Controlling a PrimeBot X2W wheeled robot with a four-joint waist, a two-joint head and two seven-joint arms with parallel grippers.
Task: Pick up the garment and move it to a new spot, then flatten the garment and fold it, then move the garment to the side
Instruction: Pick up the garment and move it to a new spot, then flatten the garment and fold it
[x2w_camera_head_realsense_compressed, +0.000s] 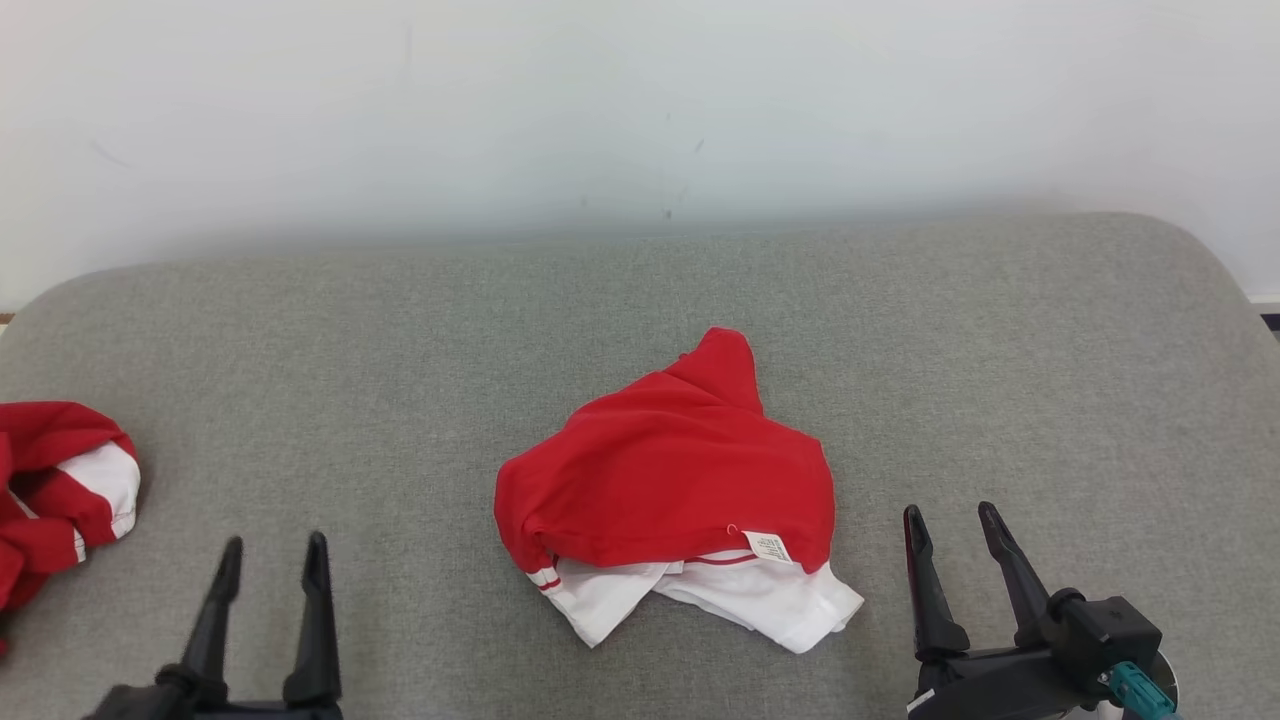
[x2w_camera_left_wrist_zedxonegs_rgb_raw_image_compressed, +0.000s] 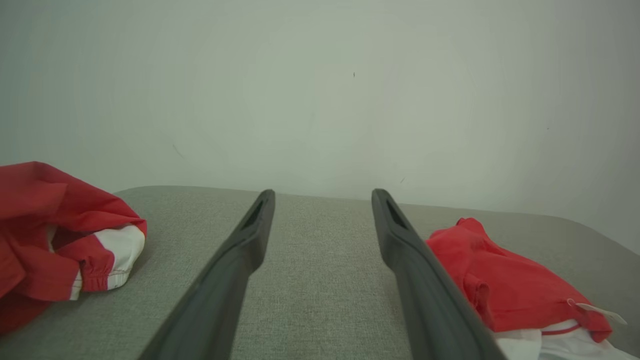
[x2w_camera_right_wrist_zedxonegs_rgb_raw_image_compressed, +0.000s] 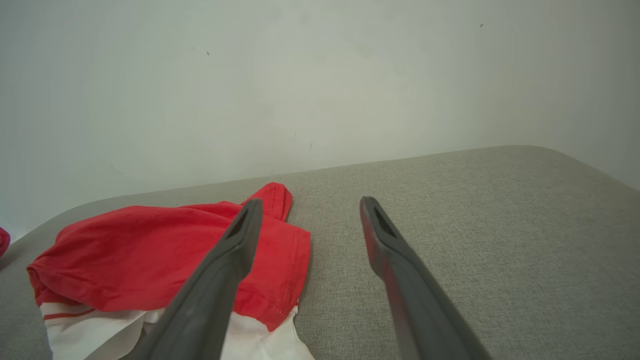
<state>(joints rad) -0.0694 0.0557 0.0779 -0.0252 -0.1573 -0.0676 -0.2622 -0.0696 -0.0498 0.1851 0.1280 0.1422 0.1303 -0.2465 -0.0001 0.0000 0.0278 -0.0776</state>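
One garment (x2w_camera_head_realsense_compressed: 670, 480) lies crumpled near the middle of the grey cushioned surface (x2w_camera_head_realsense_compressed: 400, 330). It sits between the two grippers and touches neither.
- Top layer is red cloth, bunched into a low mound. A narrow peak points toward the pale wall (x2w_camera_head_realsense_compressed: 600, 100).
- White panels (x2w_camera_head_realsense_compressed: 770, 600) spill out from under the near edge, one carrying a thin red stripe.
- A red-and-white striped cuff (x2w_camera_head_realsense_compressed: 545, 578) shows at the near-left corner.
- A small white label (x2w_camera_head_realsense_compressed: 769, 546) hangs at the red hem, near right.

Left gripper (x2w_camera_head_realsense_compressed: 275, 542): fingers spread wide with nothing between them, over bare cushion at the near left.

Right gripper (x2w_camera_head_realsense_compressed: 950, 510): fingers likewise apart and empty, just to the right of the garment's white edge.

A second red-and-white heap (x2w_camera_head_realsense_compressed: 60, 490) sits at the far left edge, well apart from the first.
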